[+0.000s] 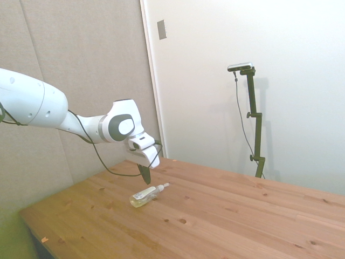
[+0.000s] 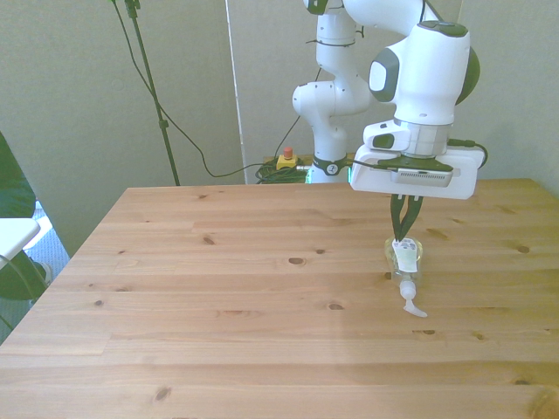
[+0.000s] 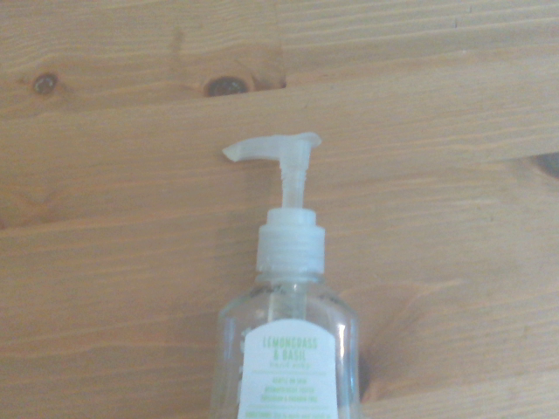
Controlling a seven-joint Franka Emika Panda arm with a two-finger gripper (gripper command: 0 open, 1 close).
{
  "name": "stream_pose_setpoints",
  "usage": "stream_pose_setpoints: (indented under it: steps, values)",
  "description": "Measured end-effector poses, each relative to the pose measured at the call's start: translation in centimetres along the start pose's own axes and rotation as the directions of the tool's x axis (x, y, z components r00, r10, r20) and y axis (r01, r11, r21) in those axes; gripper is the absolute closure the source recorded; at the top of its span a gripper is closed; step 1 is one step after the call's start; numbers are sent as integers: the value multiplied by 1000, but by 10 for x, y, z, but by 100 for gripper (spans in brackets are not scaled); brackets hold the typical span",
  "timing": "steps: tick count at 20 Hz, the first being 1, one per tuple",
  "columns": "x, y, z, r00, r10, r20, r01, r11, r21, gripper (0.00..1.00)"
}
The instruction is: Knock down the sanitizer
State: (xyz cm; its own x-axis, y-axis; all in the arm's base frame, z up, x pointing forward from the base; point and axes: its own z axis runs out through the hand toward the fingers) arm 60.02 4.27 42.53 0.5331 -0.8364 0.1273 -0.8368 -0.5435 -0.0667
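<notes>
Apparently toppled sanitizer [image 1: 146,195], mid-table [image 1: 226,216].

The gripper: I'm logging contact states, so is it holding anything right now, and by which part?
Nothing is held. The sanitizer lies on its side on the table, and the gripper hangs just above it, fingers together.

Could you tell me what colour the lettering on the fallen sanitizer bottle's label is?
Light green on a white label, clearest in the wrist view.
</notes>
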Motion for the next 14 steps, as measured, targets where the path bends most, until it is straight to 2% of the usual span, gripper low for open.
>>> stream_pose_setpoints:
  steps: [7, 14]
  values:
    - [-15, -7, -4, 1000, -28, 1, 28, 1000, 4, 0]
    - [-35, 7, -15, 999, -50, 8, 50, 999, -5, 0]
